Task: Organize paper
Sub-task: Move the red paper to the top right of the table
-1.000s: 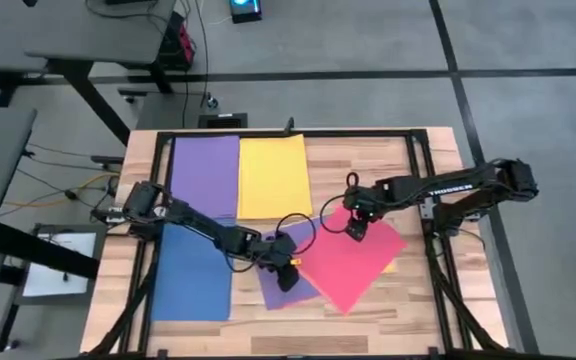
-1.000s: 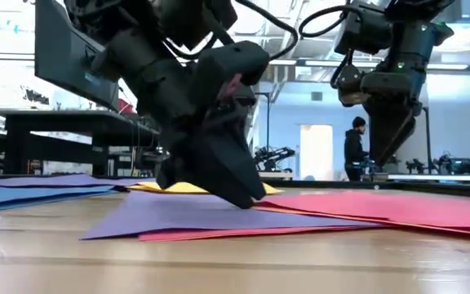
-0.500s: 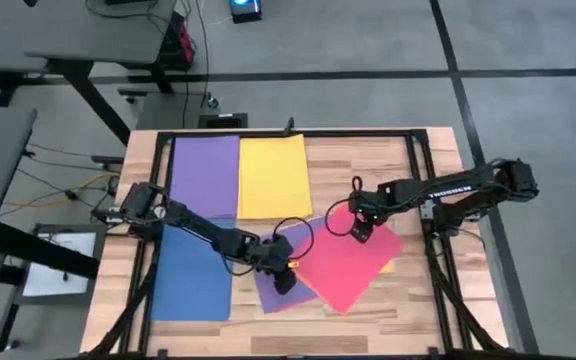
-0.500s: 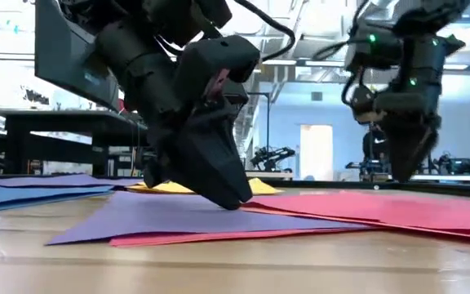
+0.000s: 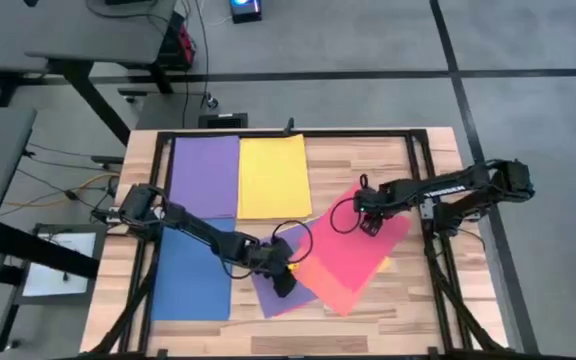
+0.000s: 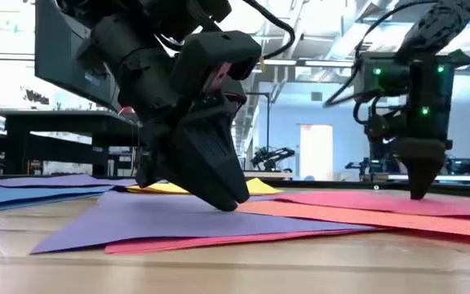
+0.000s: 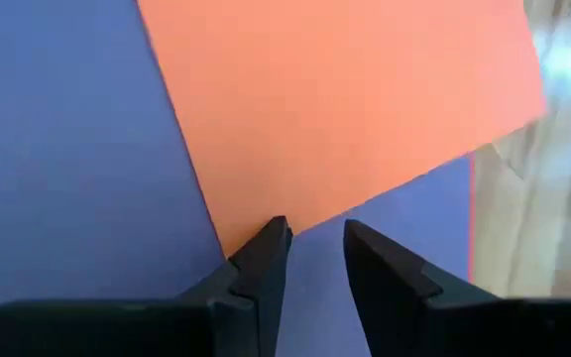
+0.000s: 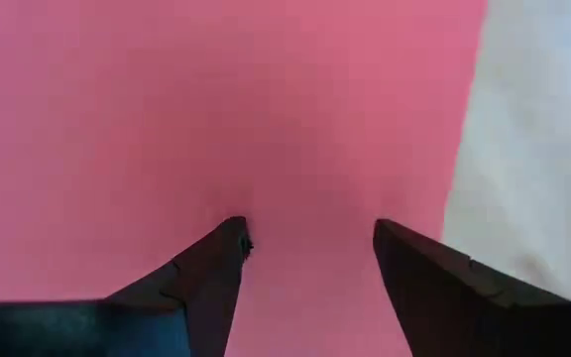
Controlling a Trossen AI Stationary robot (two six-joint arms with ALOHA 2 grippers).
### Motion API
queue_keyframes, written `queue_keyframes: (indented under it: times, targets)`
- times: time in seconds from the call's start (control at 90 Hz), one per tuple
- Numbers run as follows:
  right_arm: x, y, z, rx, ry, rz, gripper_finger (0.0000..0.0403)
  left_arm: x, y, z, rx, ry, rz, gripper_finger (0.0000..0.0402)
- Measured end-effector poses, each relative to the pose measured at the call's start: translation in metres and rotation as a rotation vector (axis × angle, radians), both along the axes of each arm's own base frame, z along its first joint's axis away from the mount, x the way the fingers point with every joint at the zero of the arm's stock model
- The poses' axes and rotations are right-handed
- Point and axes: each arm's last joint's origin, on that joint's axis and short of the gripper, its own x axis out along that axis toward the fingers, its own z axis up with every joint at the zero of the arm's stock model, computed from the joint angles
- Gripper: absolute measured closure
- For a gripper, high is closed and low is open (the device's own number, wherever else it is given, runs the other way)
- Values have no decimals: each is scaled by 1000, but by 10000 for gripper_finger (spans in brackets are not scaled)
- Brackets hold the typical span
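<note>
From the left wrist view alone we are seeing an orange-coral sheet (image 7: 345,109) overlapping the loose purple sheet (image 7: 77,149). Our left gripper (image 5: 284,283), jaws narrowly parted, is pressing there; our right gripper (image 5: 373,222), jaws spread, is pressing the red-pink sheet (image 5: 353,262) beside it.

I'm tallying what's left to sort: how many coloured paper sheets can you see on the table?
8: purple sheet and yellow sheet at the far side, blue sheet near left, and overlapping purple, orange and red-pink sheets in the middle, with another red-pink sheet and another yellow one showing from under them. More may lie underneath.
</note>
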Motion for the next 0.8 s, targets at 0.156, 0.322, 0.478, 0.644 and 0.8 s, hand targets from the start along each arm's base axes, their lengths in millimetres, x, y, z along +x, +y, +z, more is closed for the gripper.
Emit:
queue_keyframes:
  times: [0.156,0.322,0.478,0.644,0.8]
  targets:
    - [9,-8,13,-4,-16,62,185,-1,0,2,-24,11,-11,311]
    - [30,6,37,87,-99,191,185,-7,5,23,-62,9,-43,311]
    - [48,35,46,274,-294,149,185,-21,15,66,-87,-20,-17,311]
    - [62,67,50,289,-449,212,185,-24,23,98,-35,-183,93,311]
    - [62,69,44,224,-428,171,185,6,28,72,-87,-272,154,311]
